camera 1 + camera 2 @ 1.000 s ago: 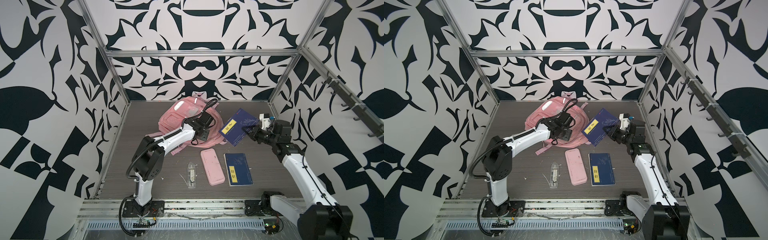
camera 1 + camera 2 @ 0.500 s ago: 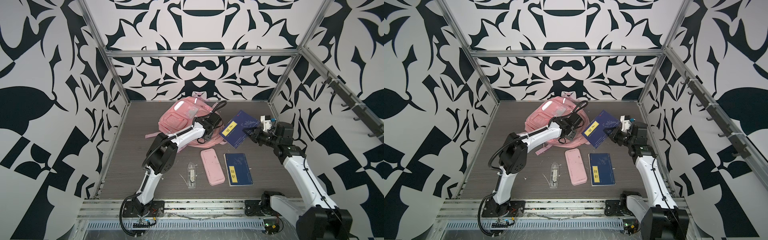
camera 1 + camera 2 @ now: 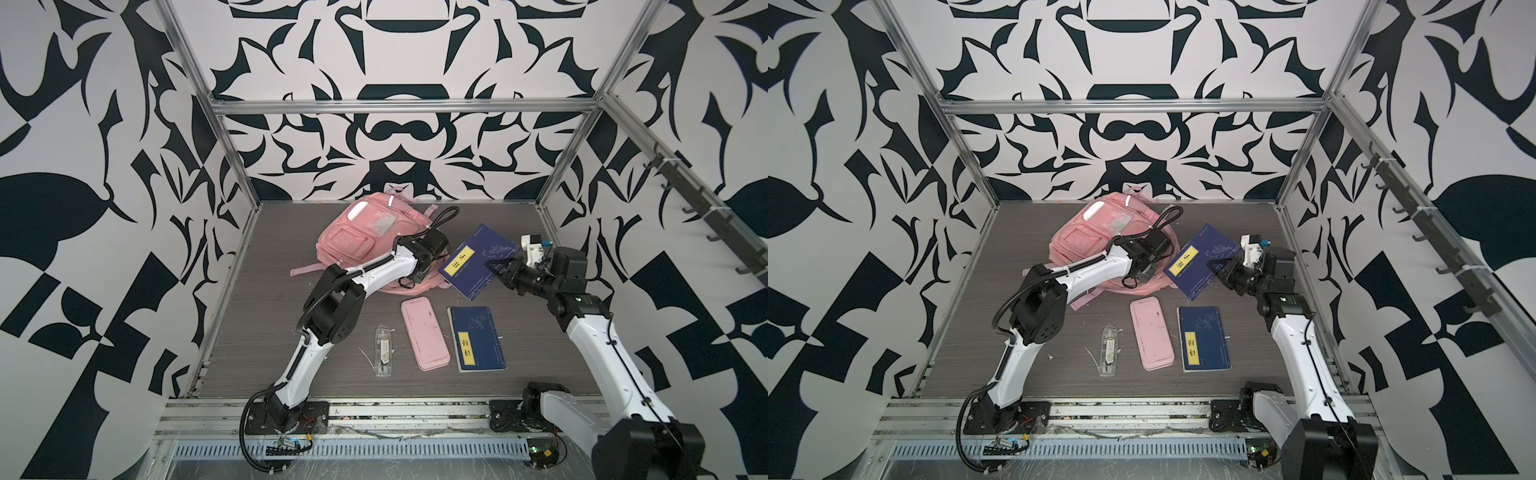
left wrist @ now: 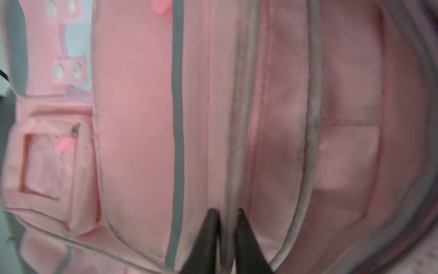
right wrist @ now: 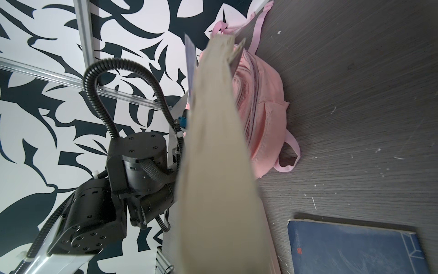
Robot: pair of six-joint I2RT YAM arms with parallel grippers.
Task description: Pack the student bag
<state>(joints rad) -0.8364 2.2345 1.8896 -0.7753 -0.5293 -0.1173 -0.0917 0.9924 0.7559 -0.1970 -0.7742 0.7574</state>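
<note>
- the student bag (image 3: pixel 353 237) is lying at the back middle of the table (image 3: pixel 257 332), and the left wrist view shows its main pocket at most partly open
- left gripper (image 4: pixel 226 211) is pressed together, pinching the zip edge of the student bag
- right gripper (image 3: pixel 496 267) is clamped on the raised blue book (image 3: pixel 478 259), tilted in the air just beside the bag
- pink pencil case (image 3: pixel 424 332) and second blue book (image 3: pixel 476 338) lie flat out front

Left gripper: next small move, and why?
Probably lift the left gripper slightly, drawing the pinched rim up to widen the mouth. It is shut on the grey-piped edge of the opening of the student bag, which looks only partly open, while the right gripper holds a blue book tilted in the air beside the bag.
</note>
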